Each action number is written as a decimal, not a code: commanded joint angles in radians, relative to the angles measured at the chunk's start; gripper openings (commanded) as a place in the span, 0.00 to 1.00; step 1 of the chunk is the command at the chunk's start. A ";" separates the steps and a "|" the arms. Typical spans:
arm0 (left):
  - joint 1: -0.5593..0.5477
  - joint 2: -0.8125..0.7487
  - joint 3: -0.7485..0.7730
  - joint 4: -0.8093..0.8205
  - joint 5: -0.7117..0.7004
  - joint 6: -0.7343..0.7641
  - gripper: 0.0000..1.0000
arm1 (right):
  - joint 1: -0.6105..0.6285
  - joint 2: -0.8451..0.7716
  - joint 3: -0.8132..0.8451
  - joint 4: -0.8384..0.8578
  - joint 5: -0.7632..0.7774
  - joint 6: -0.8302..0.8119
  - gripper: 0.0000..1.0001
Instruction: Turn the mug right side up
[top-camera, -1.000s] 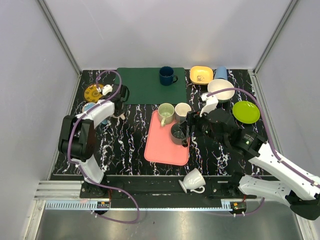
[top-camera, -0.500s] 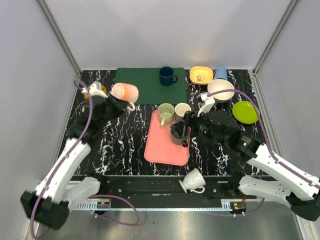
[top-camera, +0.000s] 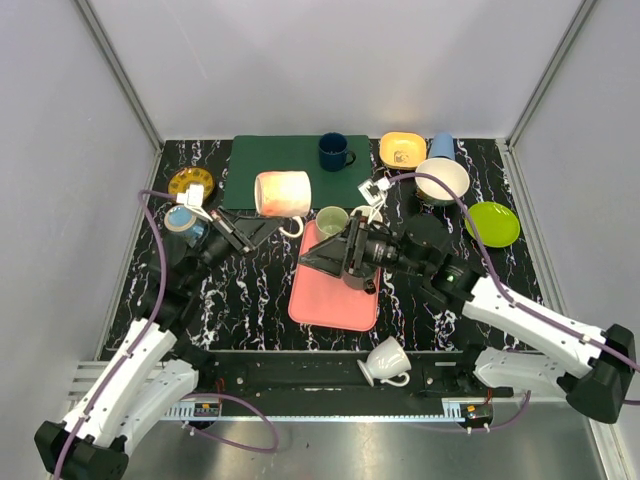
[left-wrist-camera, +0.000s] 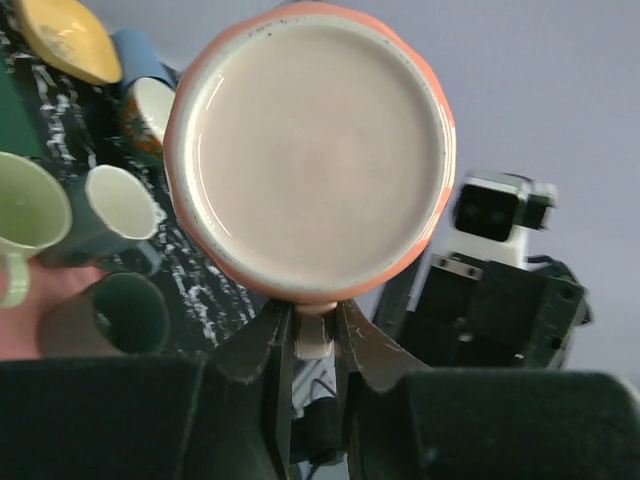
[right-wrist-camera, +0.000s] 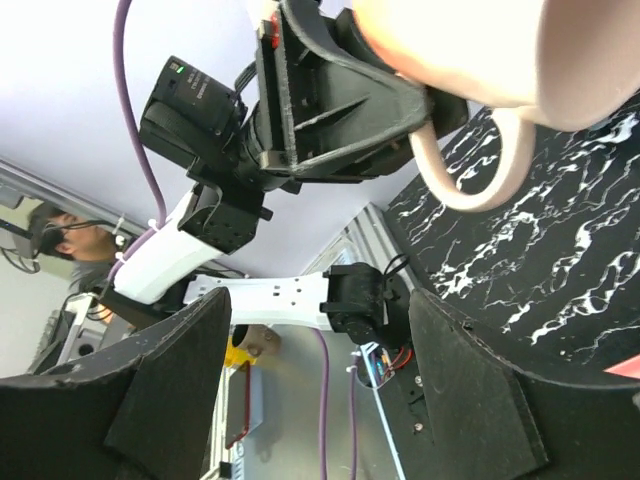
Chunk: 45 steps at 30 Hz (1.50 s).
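The pink tray (top-camera: 335, 295) sat right under the right claw (top-camera: 312, 260), with a light green mug (top-camera: 331, 221) just beyond the claw at the tray's far end. Further back, a navy mug (top-camera: 333, 151) stood upright on the green mat (top-camera: 290, 165). Off to the claw's right were a white bowl (top-camera: 443, 180) and a lime plate (top-camera: 492, 223), and a white cup (top-camera: 385, 362) lay tipped over on its near side.

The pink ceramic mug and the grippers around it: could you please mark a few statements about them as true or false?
1. The left gripper grips the pink ceramic mug by its handle. True.
2. The mug stands upright, set down. False: it is held in the air, lying on its side.
3. The right gripper is open and empty. True.
4. The dark blue mug lies tipped over. False: it stands upright on the green mat.
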<state>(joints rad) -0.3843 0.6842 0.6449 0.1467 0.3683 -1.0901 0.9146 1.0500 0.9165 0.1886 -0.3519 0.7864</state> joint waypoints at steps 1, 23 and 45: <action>-0.011 -0.061 -0.002 0.314 0.077 -0.117 0.00 | 0.003 0.062 0.036 0.161 -0.088 0.085 0.78; -0.125 -0.098 -0.004 0.292 0.041 -0.090 0.00 | -0.068 0.231 0.223 0.166 -0.167 0.080 0.53; -0.148 -0.162 0.041 -0.019 -0.109 0.114 0.78 | -0.083 0.116 0.225 -0.104 -0.199 -0.070 0.00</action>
<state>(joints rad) -0.5320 0.5674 0.6178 0.2386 0.3611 -1.0958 0.8242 1.2823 1.1072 0.2230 -0.5900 0.8291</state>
